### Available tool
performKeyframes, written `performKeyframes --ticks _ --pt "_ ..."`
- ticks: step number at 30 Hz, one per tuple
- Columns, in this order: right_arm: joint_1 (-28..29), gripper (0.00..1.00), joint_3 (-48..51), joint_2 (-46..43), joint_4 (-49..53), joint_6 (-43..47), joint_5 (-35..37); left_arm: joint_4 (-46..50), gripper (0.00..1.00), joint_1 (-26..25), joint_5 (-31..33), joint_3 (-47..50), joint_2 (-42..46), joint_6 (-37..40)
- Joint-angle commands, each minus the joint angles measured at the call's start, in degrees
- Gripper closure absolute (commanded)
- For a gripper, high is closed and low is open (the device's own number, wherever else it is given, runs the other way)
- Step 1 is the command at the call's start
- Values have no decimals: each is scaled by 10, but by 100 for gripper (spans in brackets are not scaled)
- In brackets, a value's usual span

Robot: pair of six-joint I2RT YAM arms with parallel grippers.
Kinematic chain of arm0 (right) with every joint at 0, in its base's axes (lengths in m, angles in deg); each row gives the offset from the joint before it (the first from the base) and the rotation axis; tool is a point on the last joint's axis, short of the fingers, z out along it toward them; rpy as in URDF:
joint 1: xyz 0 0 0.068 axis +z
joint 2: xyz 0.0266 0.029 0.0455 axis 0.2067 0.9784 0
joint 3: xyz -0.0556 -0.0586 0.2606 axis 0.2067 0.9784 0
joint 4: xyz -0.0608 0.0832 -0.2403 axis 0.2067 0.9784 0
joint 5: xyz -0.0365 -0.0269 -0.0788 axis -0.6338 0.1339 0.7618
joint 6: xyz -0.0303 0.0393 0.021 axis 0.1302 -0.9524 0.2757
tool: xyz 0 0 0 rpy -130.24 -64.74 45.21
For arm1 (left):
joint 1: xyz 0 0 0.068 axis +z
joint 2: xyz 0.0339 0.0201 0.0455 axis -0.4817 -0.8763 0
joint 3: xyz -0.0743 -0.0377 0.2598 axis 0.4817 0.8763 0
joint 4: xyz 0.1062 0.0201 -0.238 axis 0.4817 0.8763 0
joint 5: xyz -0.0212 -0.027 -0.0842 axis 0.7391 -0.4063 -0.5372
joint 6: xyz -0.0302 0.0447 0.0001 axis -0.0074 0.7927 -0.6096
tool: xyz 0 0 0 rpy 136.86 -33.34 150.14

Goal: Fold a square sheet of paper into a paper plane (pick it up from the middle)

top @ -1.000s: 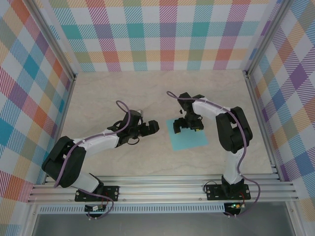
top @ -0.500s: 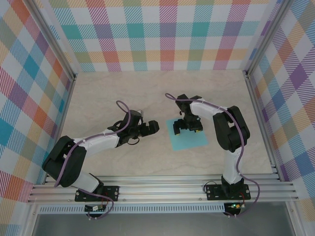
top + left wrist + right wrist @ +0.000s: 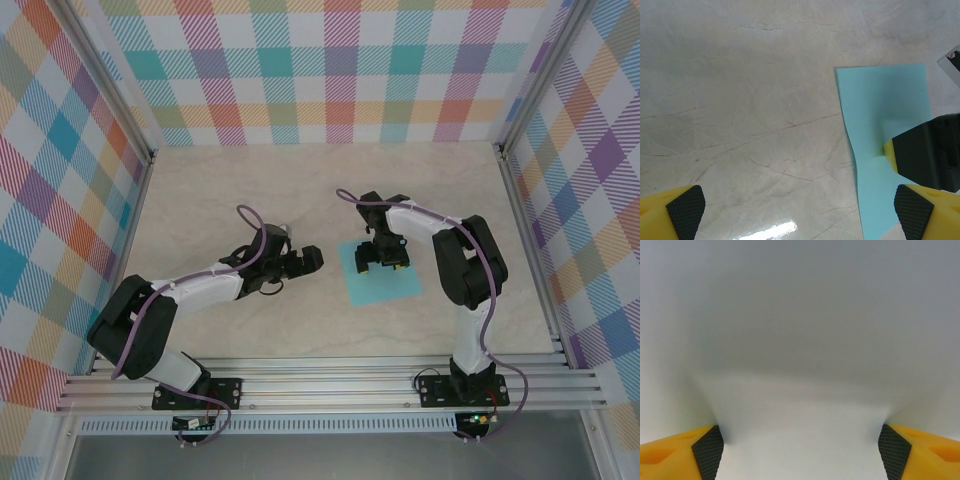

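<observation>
On desk, right of centre: sheet lay | right fingers apart, pressed on its middle, paper slightly humped between | left fingers apart, beside its edge | risk: thin paper could slip the pinch, sliding or creasing crookedly.

You had a pale, marble-patterned table in front of you, with thin brownish veins running across it and a small patch of glare low in the left wrist view. One thing lay directly on it: the square sheet of paper, light blue and unmarked, right of the table's middle and turned slightly askew to the table's edges. In the left wrist view the sheet lay at the right, its left edge bending a little rather than running straight
</observation>
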State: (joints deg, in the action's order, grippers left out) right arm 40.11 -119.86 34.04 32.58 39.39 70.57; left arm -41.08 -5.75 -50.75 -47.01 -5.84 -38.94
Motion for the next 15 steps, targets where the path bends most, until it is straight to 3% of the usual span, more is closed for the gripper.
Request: performKeyframes --ticks 1,4,6,10,13,15 --pt "0 18 11 38 20 -10 20 11 0 -11 -8 -21 -5 8" --pt "0 19 4 25 24 -4 13 13 0 -11 -7 -20 -5 9" --pt "0 30 -1 15 28 -1 14 13 0 -11 -7 -20 -5 10" --pt "0 26 -11 11 33 2 10 15 0 -11 -7 -19 -3 10" --pt "0 31 -6 14 28 1 10 17 0 -11 -5 -18 1 10" --pt "0 40 -5 11 28 1 4 20 0 -11 -4 -17 4 11"
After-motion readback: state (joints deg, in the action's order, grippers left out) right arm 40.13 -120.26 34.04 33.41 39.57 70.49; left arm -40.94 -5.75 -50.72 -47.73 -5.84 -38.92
